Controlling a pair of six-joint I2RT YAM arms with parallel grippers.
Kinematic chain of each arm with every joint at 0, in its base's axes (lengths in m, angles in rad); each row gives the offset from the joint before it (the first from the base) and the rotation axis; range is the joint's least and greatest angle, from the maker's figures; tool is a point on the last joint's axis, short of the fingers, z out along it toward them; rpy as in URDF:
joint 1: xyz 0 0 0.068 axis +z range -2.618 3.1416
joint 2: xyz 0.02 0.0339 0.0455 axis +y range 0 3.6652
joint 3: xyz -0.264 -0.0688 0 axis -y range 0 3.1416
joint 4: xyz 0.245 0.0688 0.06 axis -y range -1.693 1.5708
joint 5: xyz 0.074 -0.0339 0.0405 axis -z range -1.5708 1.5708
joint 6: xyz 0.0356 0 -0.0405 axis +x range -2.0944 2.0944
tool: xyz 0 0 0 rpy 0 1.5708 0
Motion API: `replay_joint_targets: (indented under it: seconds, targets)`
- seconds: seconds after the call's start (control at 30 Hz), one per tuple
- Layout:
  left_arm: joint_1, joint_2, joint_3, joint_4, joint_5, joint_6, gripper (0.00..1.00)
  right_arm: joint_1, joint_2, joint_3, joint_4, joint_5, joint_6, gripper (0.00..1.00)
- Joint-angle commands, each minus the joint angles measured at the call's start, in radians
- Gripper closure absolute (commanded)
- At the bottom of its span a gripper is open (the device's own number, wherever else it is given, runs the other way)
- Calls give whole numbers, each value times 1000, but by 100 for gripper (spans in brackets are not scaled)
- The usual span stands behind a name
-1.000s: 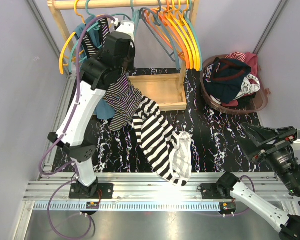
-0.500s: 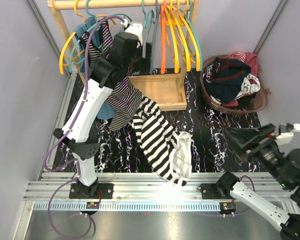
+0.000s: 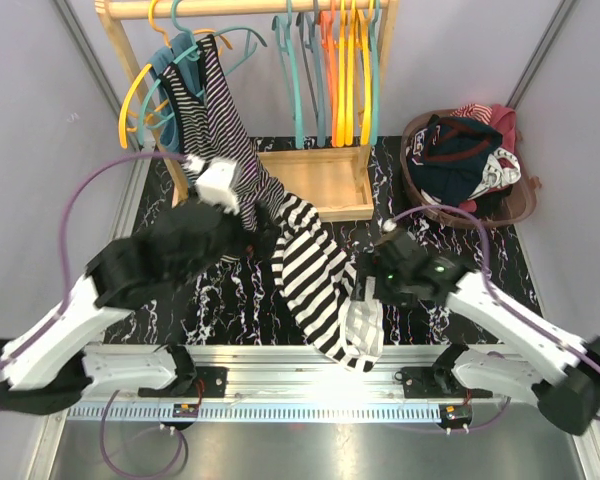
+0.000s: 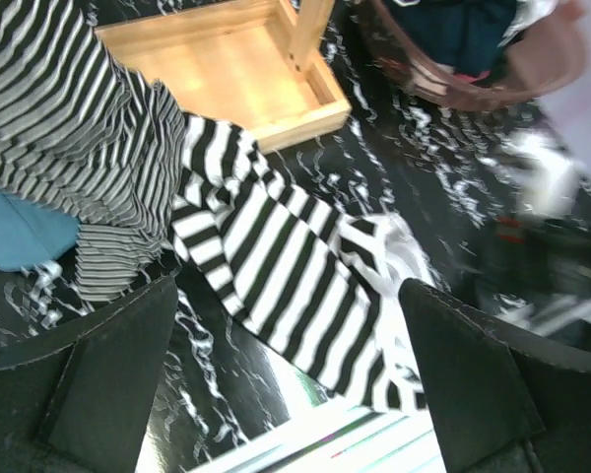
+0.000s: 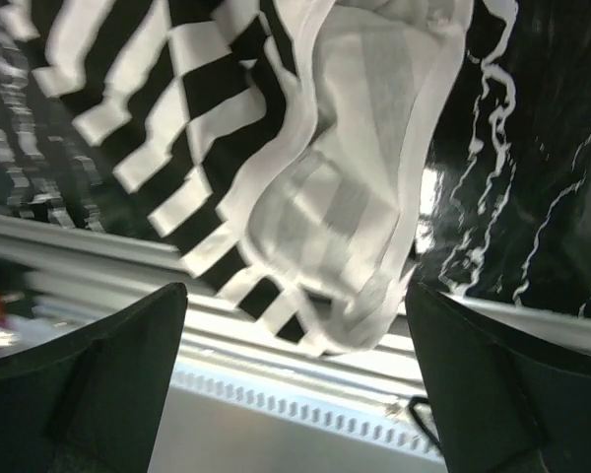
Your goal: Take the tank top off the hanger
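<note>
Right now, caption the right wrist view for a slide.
Open right fingers above the striped tank top lying on the table.

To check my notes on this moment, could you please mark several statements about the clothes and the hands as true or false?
1. The wide-striped garment lies on the table, off any hanger. True.
2. Both hands are shut on cloth. False: the left hand and the right hand are open and hold nothing.
3. The basket is empty. False: it holds a pile of clothes.
4. A thin-striped top hangs at the left end of the rack. True.
5. The right hand is above the wide-striped garment. True.
</note>
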Motion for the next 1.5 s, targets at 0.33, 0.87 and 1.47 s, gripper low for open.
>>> replay_joint_targets:
  seconds: [0.33, 0.87, 1.47]
  targets:
    - [-190, -259, -355, 85, -45, -281, 1, 7, 704, 286, 378, -74, -439, 0]
    - [-216, -370, -428, 87, -61, -292, 1, 85, 624, 96, 289, 101, -289, 100]
    - [-219, -410, -402, 142, 11, -224, 1, 82, 707, 576, 146, 178, -367, 94]
